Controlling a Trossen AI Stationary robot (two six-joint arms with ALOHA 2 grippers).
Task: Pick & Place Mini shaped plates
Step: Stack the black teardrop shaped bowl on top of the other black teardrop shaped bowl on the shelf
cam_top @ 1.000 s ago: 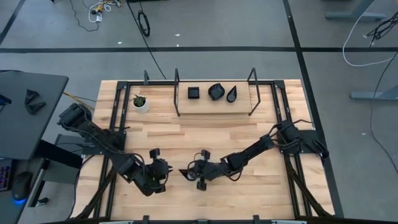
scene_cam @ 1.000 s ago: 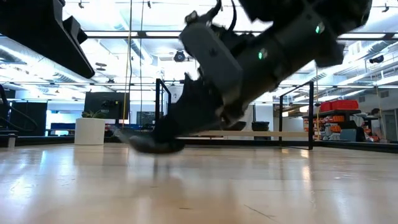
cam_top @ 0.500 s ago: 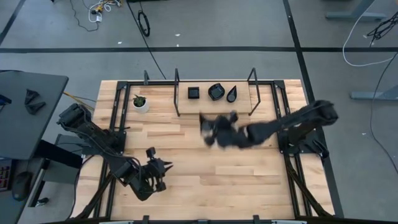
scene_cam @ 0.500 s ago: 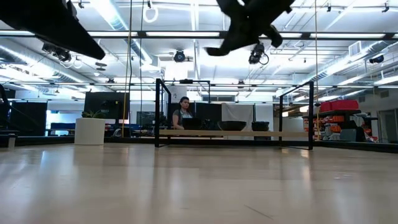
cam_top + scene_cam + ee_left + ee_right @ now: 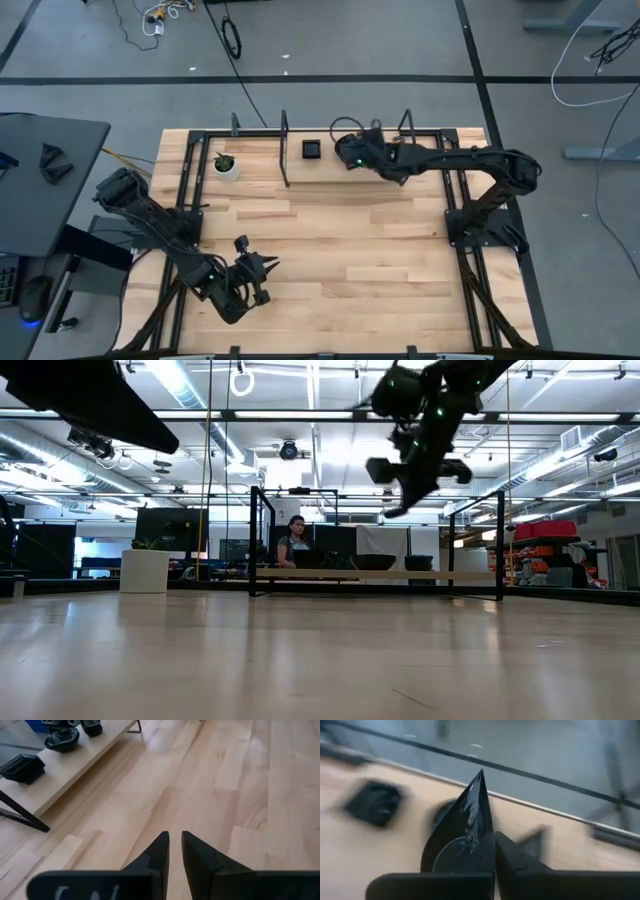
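**Glossy dish pinched by the right arm over the shelf; left arm idle**

The left end effector (image 5: pixel 175 836) hovers low over the pale wooden table (image 5: pixel 350 250). Its fingers are a thin slit apart and hold nothing. Well ahead of it lies a low light-wood shelf (image 5: pixel 75 765), which carries a small glossy black square plate (image 5: pixel 20 767) and a small glossy black rounded plate (image 5: pixel 62 740).

Farther right, the right end effector (image 5: pixel 345 150) hangs above that shelf, just beside the square plate. It is clenched on a glossy black teardrop-shaped plate (image 5: pixel 470 815), whose pointed tip juts forward past the fingertips.

These dishes look stiff, light and slick, and probably brittle if dropped. The raised rim is the likeliest place to grip, one finger inside and one outside. A pinch on so smooth an edge could let the plate swivel or slide, so it should be lowered close to the shelf before it is released.
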